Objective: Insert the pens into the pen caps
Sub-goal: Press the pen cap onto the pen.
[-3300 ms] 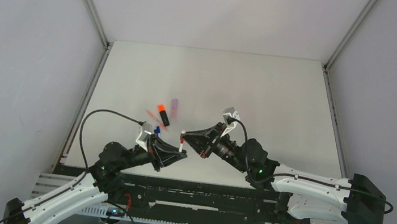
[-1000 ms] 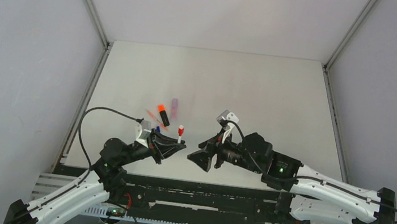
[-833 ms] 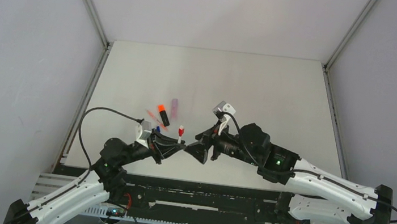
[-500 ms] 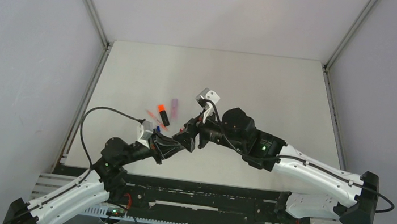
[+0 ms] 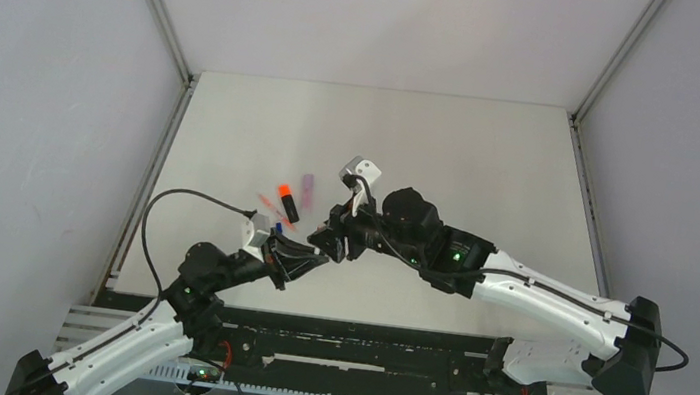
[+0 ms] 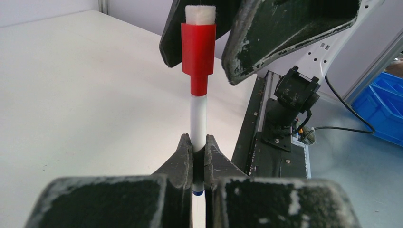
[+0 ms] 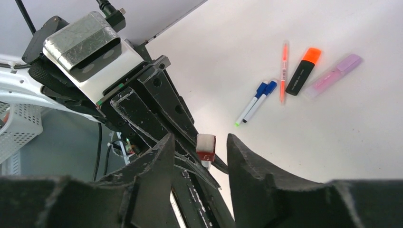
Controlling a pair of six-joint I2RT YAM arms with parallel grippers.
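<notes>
My left gripper is shut on a thin white pen and holds it upright above the table. A red cap with a white felt end sits on the pen's top. My right gripper is open, with one jaw on each side of the red cap and not touching it. In the top view the two grippers meet at the table's near left, the left and the right.
A black orange-tipped highlighter, a lilac highlighter, a thin orange-red pen and two blue-capped white pens lie together on the white table, just beyond the grippers.
My right arm has swung left and forward from a gap beside the left gripper. Its open jaws now straddle the red cap. The left gripper has kept hold of the pen.
</notes>
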